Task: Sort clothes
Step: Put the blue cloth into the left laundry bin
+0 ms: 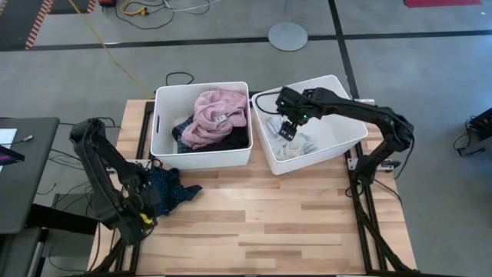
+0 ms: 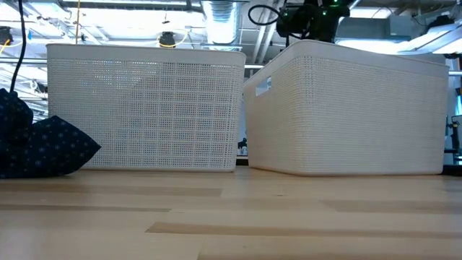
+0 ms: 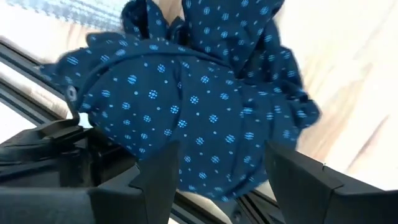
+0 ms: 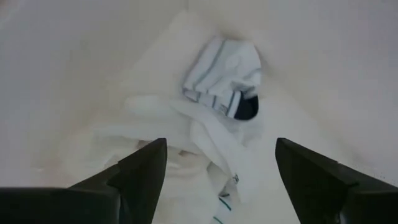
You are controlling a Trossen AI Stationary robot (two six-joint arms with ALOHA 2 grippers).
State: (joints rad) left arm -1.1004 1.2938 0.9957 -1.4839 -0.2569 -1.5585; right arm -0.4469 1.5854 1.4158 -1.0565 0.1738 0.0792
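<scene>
The dark navy patterned garment lies crumpled at the table's left side, its lower folds resting on the wood. My left gripper stands over it, part open. My right gripper hangs open above the right white bin, with nothing between its fingers. Below it, white and grey socks lie on the bin floor. The left white bin holds a pink garment on top of a black one and a blue plaid one. My left gripper has a bunched part of the navy garment below its two fingers, several folds of it. The fingers come from above, slanting down steeply. The rest of the garment spreads slack onto the table toward the right.
The two bins stand side by side at the table's far half, the right one turned at an angle. The near half of the wooden table is bare. The left gripper is close to the table's left edge and its black frame rails.
</scene>
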